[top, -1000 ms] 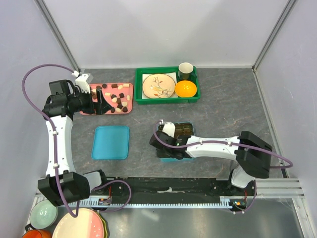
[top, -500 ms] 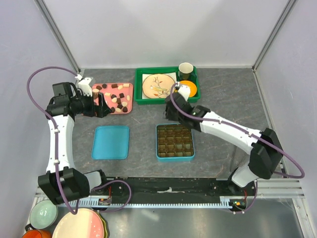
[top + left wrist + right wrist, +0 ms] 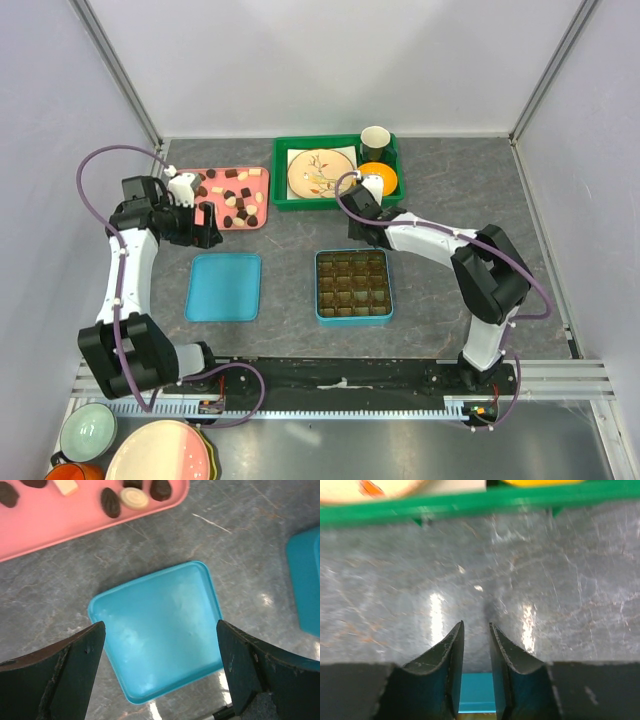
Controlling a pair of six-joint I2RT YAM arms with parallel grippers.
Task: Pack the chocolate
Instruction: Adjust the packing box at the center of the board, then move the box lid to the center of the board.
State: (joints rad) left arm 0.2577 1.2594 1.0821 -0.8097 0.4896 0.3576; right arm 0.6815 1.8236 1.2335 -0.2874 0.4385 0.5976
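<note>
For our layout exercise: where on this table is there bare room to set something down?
Bare: the back right, between the green crate and the wall, and the strip between blue lid and teal box. Crowded: the back left, around the pink tray.

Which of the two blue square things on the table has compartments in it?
The blue box on the right: it holds a dark grid of cells. The blue lid on the left is flat and plain.

Our left arm reaches toward the far-left corner of the table, with the left gripper tilted down and its jaws spread wide. Our right arm folds in toward mid-table. The right gripper sits low, its fingers barely parted, gripping nothing.
</note>
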